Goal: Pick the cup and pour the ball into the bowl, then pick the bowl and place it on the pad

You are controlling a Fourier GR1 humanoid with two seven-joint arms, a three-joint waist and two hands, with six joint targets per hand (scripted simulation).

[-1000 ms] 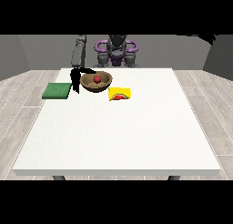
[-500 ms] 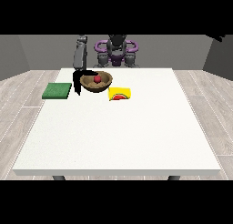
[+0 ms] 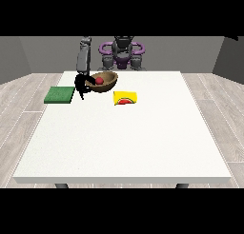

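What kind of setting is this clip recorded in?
Probably a bare test room for tabletop handling: a large white table on a wood-plank floor with plain grey walls, holding only a bowl, a yellow cup and a green pad.

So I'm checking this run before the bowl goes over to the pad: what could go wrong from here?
The bowl looks tilted, held at its rim by the hand at the view's left, so the red ball inside might roll out on the way. The green pad lies close beside that hand, so the bowl may land partly off it. The yellow cup lies on its side near the bowl and could be knocked.
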